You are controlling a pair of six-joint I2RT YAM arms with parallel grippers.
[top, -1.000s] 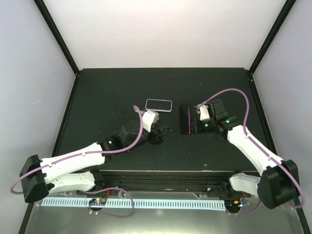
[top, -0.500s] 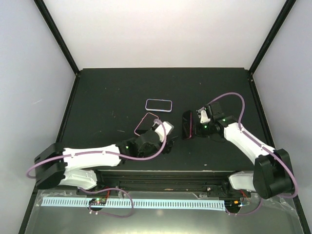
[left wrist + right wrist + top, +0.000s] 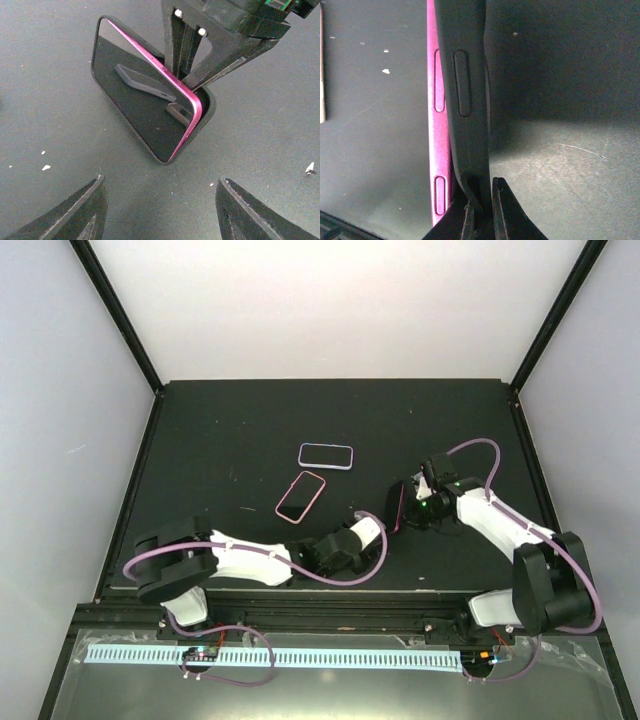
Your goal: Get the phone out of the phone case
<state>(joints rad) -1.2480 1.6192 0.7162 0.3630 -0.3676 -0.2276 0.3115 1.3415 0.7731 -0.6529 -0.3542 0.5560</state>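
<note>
The pink-edged phone (image 3: 145,112) stood tilted on its long edge on the bench (image 3: 220,430), in the black case (image 3: 467,75) with its pink side bared along the top. The right gripper (image 3: 482,192) was clenched on the case's wall, while the left gripper (image 3: 161,179) hung just before the screen, fingers spread and empty. A pink-rimmed slab (image 3: 301,496) and a pale-rimmed slab (image 3: 326,455) lay flat farther left.
</note>
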